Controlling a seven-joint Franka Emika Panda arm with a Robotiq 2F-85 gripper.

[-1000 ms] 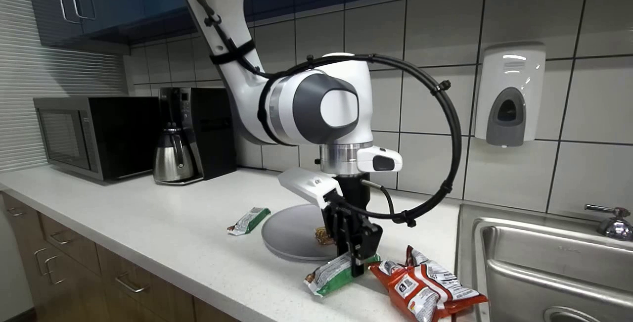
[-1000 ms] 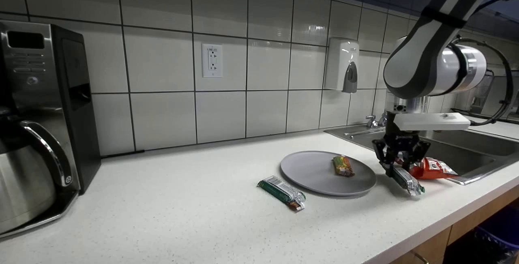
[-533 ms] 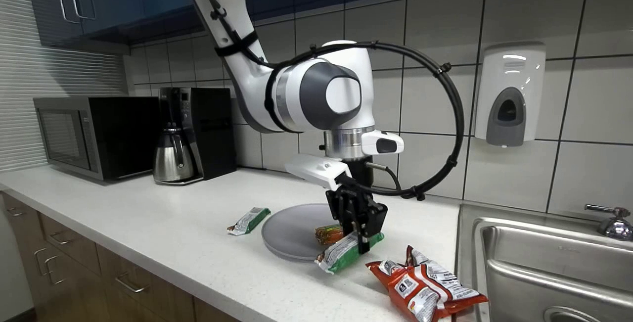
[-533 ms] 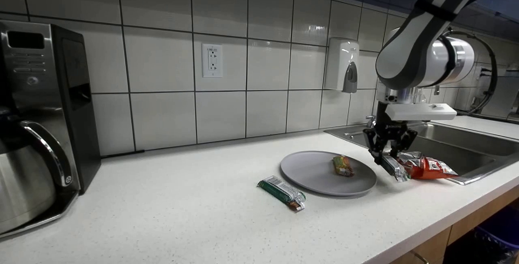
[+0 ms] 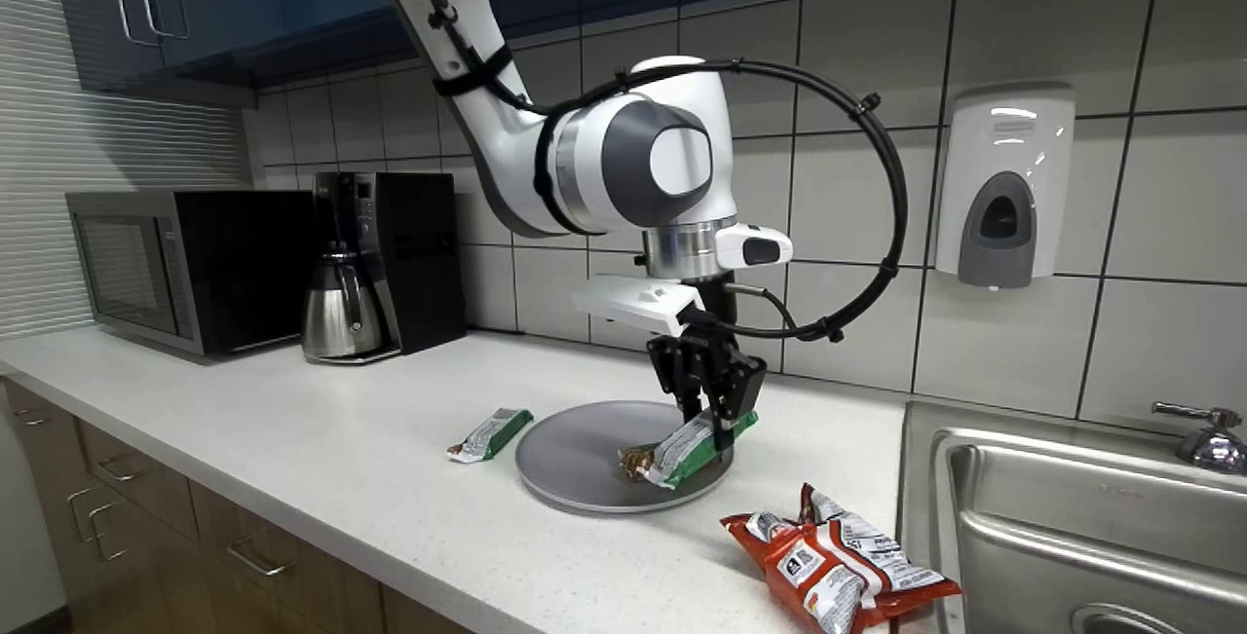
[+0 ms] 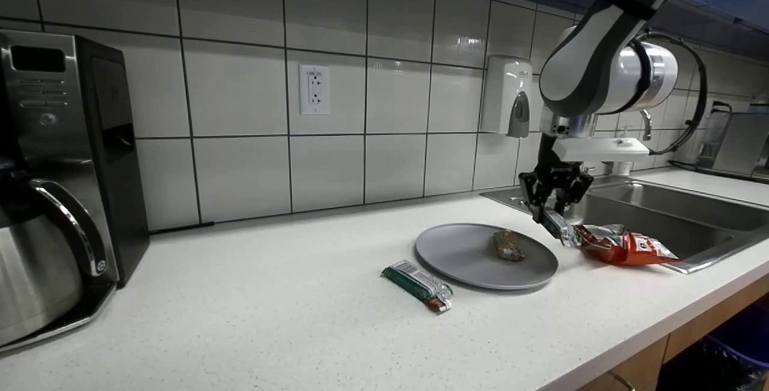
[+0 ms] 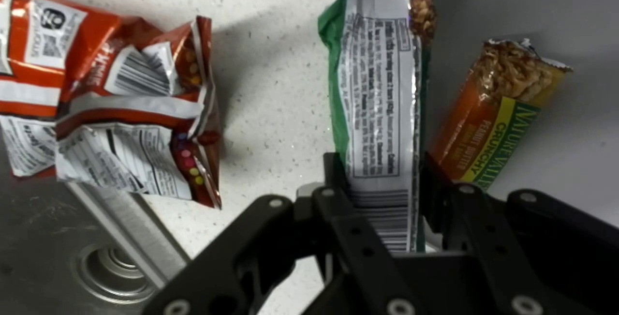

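My gripper (image 7: 382, 179) is shut on a green and silver wrapped bar (image 7: 377, 97), its black fingers pressing the long sides near one end. In both exterior views this bar (image 5: 694, 447) hangs above the counter beside the grey plate (image 6: 456, 253), slightly tilted. An orange and green granola bar (image 7: 498, 116) lies on the plate, to the right of the held bar in the wrist view. Another green wrapped bar (image 6: 419, 284) rests on the counter on the plate's far side from the gripper. A red snack bag (image 5: 838, 566) lies near the sink.
The steel sink (image 5: 921, 488) borders the counter beside the red bag. A coffee maker (image 5: 419, 254) and a microwave (image 5: 244, 264) stand farther along the counter. A soap dispenser (image 6: 507, 96) is mounted on the tiled wall.
My gripper has risen from the counter with the green bar in it and shifted toward the back wall. The plate, the other bars and the red bag have stayed put.
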